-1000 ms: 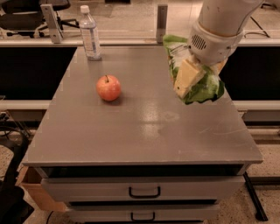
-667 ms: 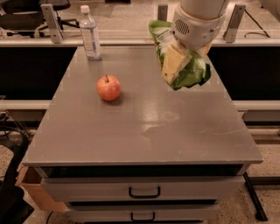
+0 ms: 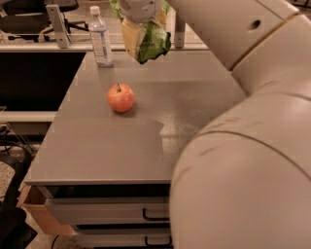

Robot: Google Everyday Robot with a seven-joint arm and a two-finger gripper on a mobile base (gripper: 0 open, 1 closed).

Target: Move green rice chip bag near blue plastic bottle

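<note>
Green rice chip bag in raised gripper, now nearer blue plastic bottle

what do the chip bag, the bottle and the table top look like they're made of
The green rice chip bag, held by the gripper around its middle, looks like thin plastic film: crinkled, glossy. The blue plastic bottle seems clear plastic: see-through body, white cap. The table is likely laminate or painted metal: smooth grey, soft glare.
</note>
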